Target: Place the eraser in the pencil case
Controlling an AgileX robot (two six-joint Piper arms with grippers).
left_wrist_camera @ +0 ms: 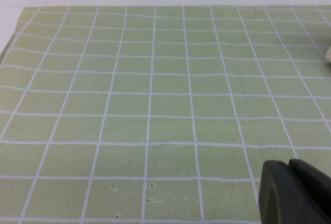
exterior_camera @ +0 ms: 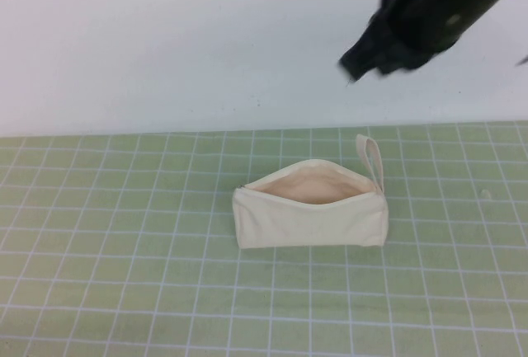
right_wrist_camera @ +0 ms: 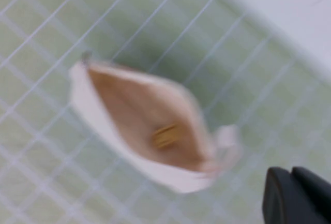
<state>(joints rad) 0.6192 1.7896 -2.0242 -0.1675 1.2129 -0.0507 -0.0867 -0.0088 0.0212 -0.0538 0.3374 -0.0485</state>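
The eraser (right_wrist_camera: 165,135) lay inside the pencil case (exterior_camera: 309,217), a small tan-yellow block resting on the peach lining near the middle of the open mouth, as the right wrist view showed. From the high view the eraser could not be seen; only the pale lining showed through the gaping zip.

The pencil case sat on the green gridded mat (exterior_camera: 124,274), lying on its long side with its opening turned toward the white wall (exterior_camera: 165,44) behind it. Its small loop strap (exterior_camera: 371,159) stuck out from the end on the robot's right, angled away toward the wall.

The right gripper (exterior_camera: 363,64) hung high above the pencil case and behind it, off toward the robot's right, dark against the white wall and blurred. It touched nothing. In the right wrist view its fingers (right_wrist_camera: 295,198) appeared as two dark tips lying close together with only a thin line between them, holding nothing.

The left gripper (left_wrist_camera: 295,193) was away from the pencil case, over a bare stretch of the mat. Only a dark corner of it showed in the left wrist view, and I could not tell whether it was apart or together.
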